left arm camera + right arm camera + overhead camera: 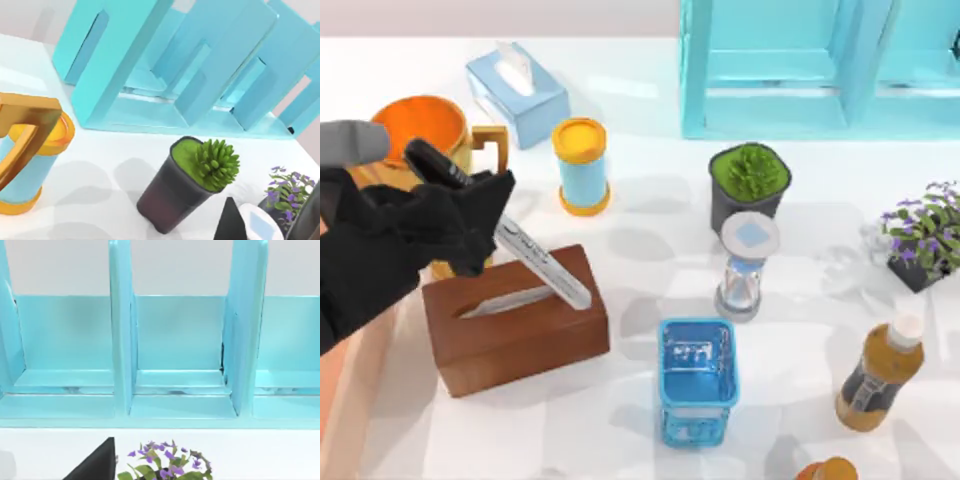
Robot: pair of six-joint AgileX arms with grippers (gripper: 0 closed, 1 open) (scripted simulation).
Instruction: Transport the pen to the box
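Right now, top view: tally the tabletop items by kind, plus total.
Tissue boxes: 2, brown and light blue
Potted plants: 2, green and purple-flowered
Bottles: 2, one and one at the bottom edge
Gold trophy cup: 1
Blue-and-yellow can: 1
Hourglass: 1
Blue container: 1
Cyan shelf: 1
Pen, in left gripper: 1
Total: 12

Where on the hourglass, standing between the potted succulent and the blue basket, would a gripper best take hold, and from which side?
Probably the narrow waist of the hourglass, with the fingers coming in level from the top view's right, where the table is open. It stands upright, and its wider end caps should stop the fingers sliding off. The succulent pot crowds the far side.
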